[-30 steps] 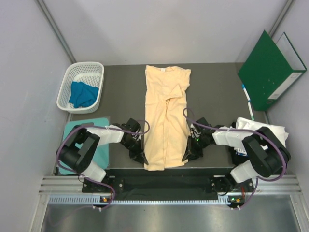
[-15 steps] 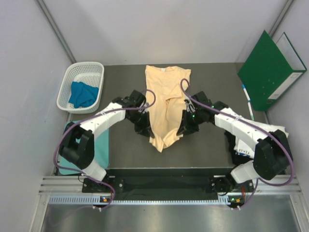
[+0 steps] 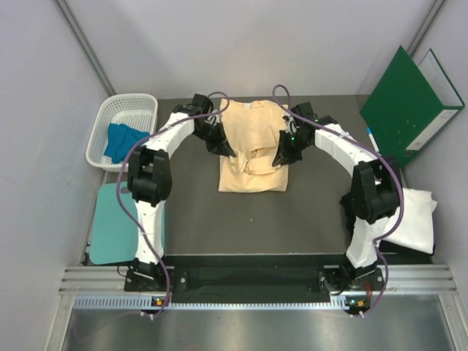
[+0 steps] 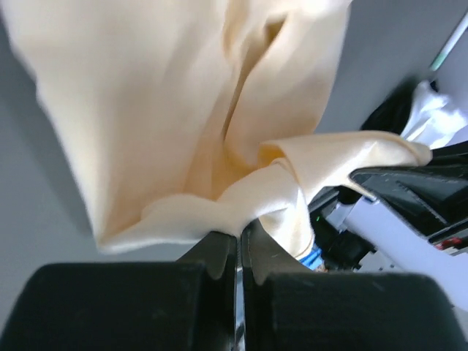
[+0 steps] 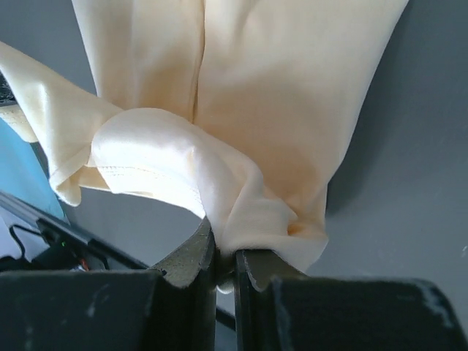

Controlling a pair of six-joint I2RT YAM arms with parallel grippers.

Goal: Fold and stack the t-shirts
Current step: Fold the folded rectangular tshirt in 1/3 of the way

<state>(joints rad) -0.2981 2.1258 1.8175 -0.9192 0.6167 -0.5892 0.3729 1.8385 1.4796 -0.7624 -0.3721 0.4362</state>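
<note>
The pale peach-yellow t-shirt (image 3: 252, 150) lies at the back middle of the table, its near end folded up only to about the shirt's middle. My left gripper (image 3: 224, 151) is shut on the cloth at the shirt's left side, and the left wrist view shows a pinched fold (image 4: 248, 201) between the closed jaws. On the shirt's right side my right gripper (image 3: 279, 157) is likewise shut on the hem (image 5: 252, 212). A blue t-shirt (image 3: 124, 140) sits in the white basket (image 3: 102, 128). A white t-shirt (image 3: 413, 219) lies at the right table edge.
A green folder (image 3: 406, 102) leans against the back right wall, with a pen (image 3: 375, 146) beside it. A teal mat (image 3: 113, 223) lies on the left front of the table.
Both grippers have carried the shirt's bottom hem from the near edge to about the shirt's middle, folding up its near end. Both arms are now stretched far out.
</note>
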